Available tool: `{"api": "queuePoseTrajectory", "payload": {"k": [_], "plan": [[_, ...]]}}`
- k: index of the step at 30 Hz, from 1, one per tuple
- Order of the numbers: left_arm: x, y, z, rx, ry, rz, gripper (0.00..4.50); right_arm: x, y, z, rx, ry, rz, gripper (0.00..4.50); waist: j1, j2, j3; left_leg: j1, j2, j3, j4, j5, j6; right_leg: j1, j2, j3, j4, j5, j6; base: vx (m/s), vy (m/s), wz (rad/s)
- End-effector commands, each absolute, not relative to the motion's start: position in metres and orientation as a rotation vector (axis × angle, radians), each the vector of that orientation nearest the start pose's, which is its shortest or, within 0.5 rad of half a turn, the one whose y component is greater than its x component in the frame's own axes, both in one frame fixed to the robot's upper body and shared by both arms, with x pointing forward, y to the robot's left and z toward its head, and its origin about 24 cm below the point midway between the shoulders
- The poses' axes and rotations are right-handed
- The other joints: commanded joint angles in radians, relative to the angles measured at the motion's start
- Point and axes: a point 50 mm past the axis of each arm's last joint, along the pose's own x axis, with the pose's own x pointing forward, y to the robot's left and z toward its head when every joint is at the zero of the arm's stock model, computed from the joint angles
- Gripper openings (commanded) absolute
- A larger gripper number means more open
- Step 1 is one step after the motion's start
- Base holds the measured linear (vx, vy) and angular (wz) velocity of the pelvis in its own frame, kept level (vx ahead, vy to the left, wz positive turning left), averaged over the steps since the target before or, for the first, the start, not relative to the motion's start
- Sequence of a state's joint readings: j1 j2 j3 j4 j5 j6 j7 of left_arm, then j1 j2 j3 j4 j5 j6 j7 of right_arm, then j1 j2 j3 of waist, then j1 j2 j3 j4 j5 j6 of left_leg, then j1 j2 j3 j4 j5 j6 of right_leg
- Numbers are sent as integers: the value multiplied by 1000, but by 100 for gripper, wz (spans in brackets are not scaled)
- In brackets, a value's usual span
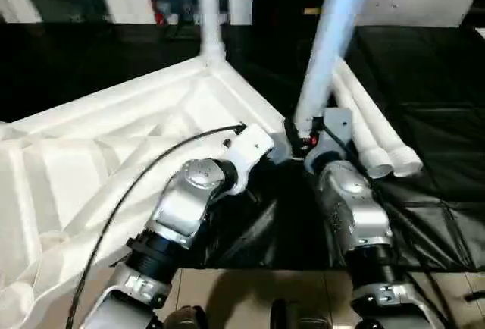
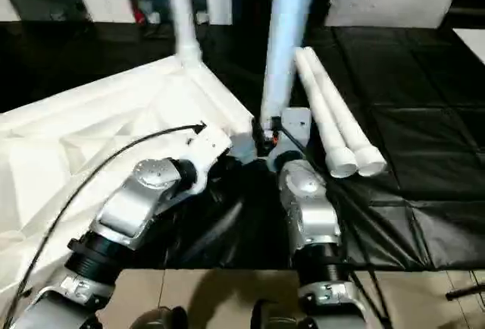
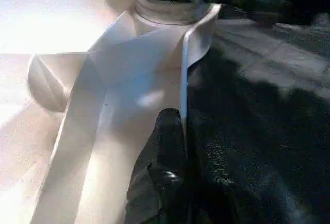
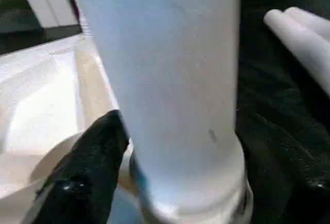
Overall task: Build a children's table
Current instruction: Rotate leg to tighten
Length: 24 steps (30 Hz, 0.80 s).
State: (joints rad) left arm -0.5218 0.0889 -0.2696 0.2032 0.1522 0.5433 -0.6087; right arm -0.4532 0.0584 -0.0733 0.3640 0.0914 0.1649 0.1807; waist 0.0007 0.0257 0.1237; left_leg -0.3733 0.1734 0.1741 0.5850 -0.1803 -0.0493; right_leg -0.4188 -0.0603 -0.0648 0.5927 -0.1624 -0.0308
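1. The white plastic rectangular table top (image 1: 114,147) lies upside down on a black quilted cloth (image 2: 424,155), ribbed underside facing up, with raised diagonal ribs running toward the round corner sockets.
2. One white tubular leg (image 1: 211,10) stands upright in the far corner socket, beyond both end effectors.
3. A second white tubular leg (image 2: 286,41) stands nearly upright, slightly tilted, at the near corner, directly in front of the right end effector (image 2: 267,136).
4. In the right wrist view, one black finger (image 4: 87,167) lies against the side of this leg near its flared base; whether the leg is gripped cannot be told.
5. The left end effector (image 3: 178,146) is closed, fingers pinched on the thin rim of the table top beside that corner.
6. Two further white tubular legs (image 2: 341,128) lie side by side on the cloth, just right of the right end effector.
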Motion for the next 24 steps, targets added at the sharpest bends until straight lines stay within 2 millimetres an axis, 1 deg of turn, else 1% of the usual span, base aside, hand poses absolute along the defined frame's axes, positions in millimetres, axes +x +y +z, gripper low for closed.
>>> {"api": "queuePoseTrajectory", "payload": {"k": [1,3,4,5,6,8,9,10,11,12,13,14,15,16,17,18,19,20,21,22,23,24], "plan": [[318,53,98,356,204,-849,0,324,-76,57,160,139,440,373,5,-3,-73,-1,42,-20,-65,-180,86,61,-76,48,-80,-275,-187,0,0,0],[319,59,96,368,211,-858,0,324,-82,60,132,115,463,382,1,-4,-73,-1,42,-18,-64,-177,90,62,-76,49,-80,-266,-197,0,0,0],[319,67,94,382,218,-875,0,323,-90,63,98,85,504,387,3,-6,-74,0,41,-17,-63,-176,91,62,-77,49,-82,-271,-197,0,0,0],[319,73,92,399,220,-895,0,322,-98,67,76,66,543,405,4,-6,-75,-1,41,-17,-61,-163,96,65,-76,49,-79,-257,-199,0,0,0],[319,79,91,412,224,-913,0,321,-105,69,49,50,581,418,6,-5,-76,-1,43,-16,-60,-155,104,65,-76,50,-77,-238,-203,0,0,0],[318,88,88,440,231,-965,0,320,-120,73,-2,32,642,429,9,-6,-76,-2,42,-17,-60,-149,117,66,-77,49,-77,-227,-208,0,0,0],[316,95,86,466,236,-1017,0,319,-131,77,-42,26,686,429,9,-8,-76,-2,43,-15,-59,-145,121,66,-76,50,-75,-220,-211,0,0,0],[316,97,85,476,239,-1035,0,319,-135,78,-57,25,701,437,11,-6,-77,0,44,-16,-59,-143,124,66,-77,50,-73,-215,-214,0,0,0],[315,99,84,479,241,-1053,0,319,-138,79,-70,26,722,444,11,-7,-78,0,47,-16,-59,-135,127,66,-77,51,-71,-203,-222,0,0,0],[315,99,84,480,242,-1058,0,319,-139,80,-73,26,728,444,11,-5,-77,0,48,-15,-59,-131,129,64,-77,50,-69,-193,-235,0,0,0],[313,103,83,495,245,-1098,0,318,-144,82,-98,28,767,444,11,-4,-77,1,49,-16,-59,-132,128,63,-77,50,-68,-191,-240,0,0,0],[311,106,82,511,252,-1130,0,317,-146,83,-115,32,806,444,10,-8,-77,1,49,-15,-59,-138,131,64,-76,50,-68,-190,-244,0,0,0],[310,112,80,546,269,-1181,0,315,-150,86,-149,45,880,444,12,-6,-77,1,50,-15,-58,-139,132,64,-79,51,-67,-192,-247,0,0,0],[310,113,80,548,270,-1184,0,315,-151,86,-151,46,884,444,14,-7,-78,1,48,-16,-58,-141,135,64,-78,49,-69,-197,-247,0,0,0],[309,115,79,558,279,-1207,0,314,-152,86,-155,59,919,444,15,-7,-77,2,50,-15,-58,-141,134,63,-79,51,-68,-199,-246,0,0,0],[308,118,78,573,293,-1237,0,312,-153,87,-172,78,984,444,17,-8,-77,3,50,-14,-57,-141,135,63,-78,51,-68,-198,-248,0,0,0],[308,119,78,577,297,-1245,0,311,-153,87,-176,83,1002,444,17,-10,-76,3,50,-14,-58,-143,135,64,-78,51,-68,-201,-247,0,0,0],[306,122,79,583,300,-1285,0,309,-153,87,-197,95,1062,444,21,-8,-74,5,50,-14,-58,-153,134,62,-80,51,-70,-222,-244,0,0,0],[305,123,79,586,301,-1312,0,307,-153,88,-212,103,1100,444,22,-9,-75,5,51,-14,-59,-156,130,63,-81,51,-69,-233,-240,0,0,0],[303,125,80,597,298,-1349,0,306,-153,88,-230,117,1145,444,23,-12,-75,4,52,-14,-59,-153,129,63,-80,51,-69,-234,-240,0,0,0],[302,126,80,603,297,-1382,0,305,-153,88,-241,134,1186,444,25,-12,-75,6,53,-13,-59,-148,128,61,-80,52,-69,-232,-241,0,0,0],[302,127,80,607,297,-1400,0,304,-153,88,-250,144,1211,444,28,-11,-76,5,53,-14,-59,-146,129,62,-80,51,-67,-230,-243,0,0,0]]}}
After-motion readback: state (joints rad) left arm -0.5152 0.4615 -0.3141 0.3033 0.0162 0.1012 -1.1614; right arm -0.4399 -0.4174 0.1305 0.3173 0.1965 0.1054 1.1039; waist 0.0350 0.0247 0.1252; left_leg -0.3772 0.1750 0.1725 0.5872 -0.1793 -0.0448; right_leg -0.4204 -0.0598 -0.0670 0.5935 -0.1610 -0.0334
